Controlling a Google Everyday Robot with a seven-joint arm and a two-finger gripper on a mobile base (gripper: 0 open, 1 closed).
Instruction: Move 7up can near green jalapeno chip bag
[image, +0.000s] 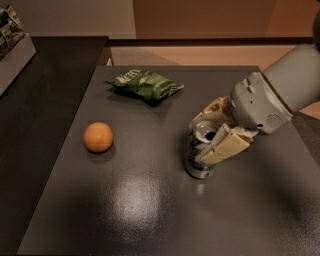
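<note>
- Grey box or tray (16, 50) at the far left is cut off by the edge. Something mottled sits in it, no idea what.
- Orange ball (98, 137) sits by itself on the left part of the dark, shiny surface (145, 210), well apart from everything else.
- Green jalapeno chip bag (146, 85) lies flat and crumpled toward the back of the surface, a bit left of centre. There's white lettering on the left end, but I can't read it.
- 7up can (198, 169) stands upright right of centre, well apart from the bag, with open surface between them. The silver top and its opening show. The label is mostly hidden behind a finger, so I can't make out any writing, just a greenish band low down.
- End effector (200, 141) is right at the can's upper half. One tan finger is behind the rim and the other lies across the front, closing in around the can but not gripping it yet.
- Grey arm (280, 92) comes in from the right and runs out of view at the edge.
</note>
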